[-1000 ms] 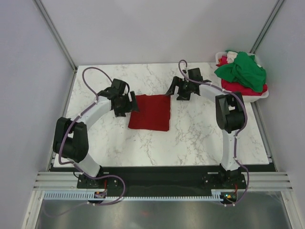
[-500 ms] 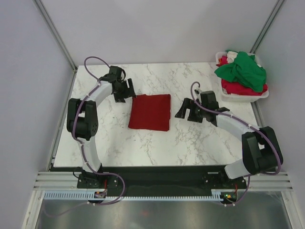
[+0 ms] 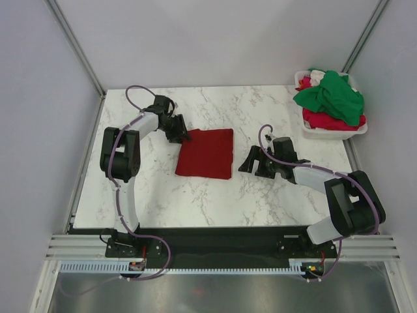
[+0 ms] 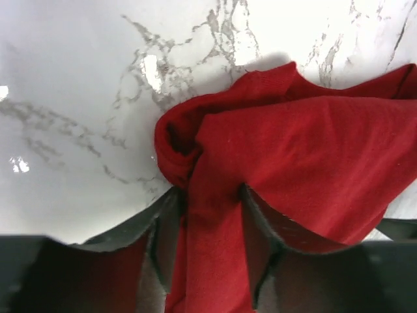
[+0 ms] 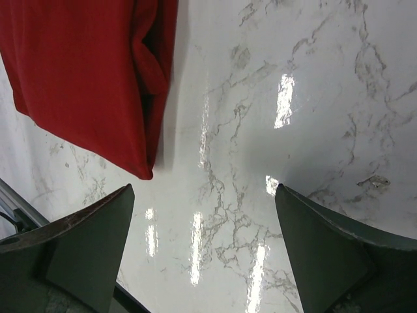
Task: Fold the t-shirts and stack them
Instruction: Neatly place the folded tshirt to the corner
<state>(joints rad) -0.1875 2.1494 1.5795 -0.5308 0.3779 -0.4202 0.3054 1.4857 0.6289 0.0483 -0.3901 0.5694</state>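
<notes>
The dark red t-shirt point(image 3: 206, 153) lay folded into a neat rectangle on the marble table point(image 3: 156, 189), slightly left of the middle and nearer the far edge than the near one. The left gripper point(image 3: 177, 132) sat at the shirt's far-left corner. In the left wrist view its fingers point(image 4: 161, 244) were still closing around that corner. A strip of red cloth ran down between them, and the fabric just beyond was bunched into a raised roll. The right gripper point(image 3: 251, 163) was low over bare marble just beside the shirt's right edge, not touching it. The right wrist view showed its fingers point(image 5: 85, 241) spread wide with only the tabletop between them, and the shirt's doubled edge lay up and to the left of them.

One folded shirt was on the table. One white basket point(image 3: 335, 135) stood at the far-right corner. It held one bright green t-shirt point(image 3: 332, 96) heaped on top and lighter red cloth point(image 3: 326, 120) beneath it. Whether that red was one shirt or several could not be told. A scrap of white showed at the far rim of the basket, too small to identify. There were two arms, each with one gripper.
</notes>
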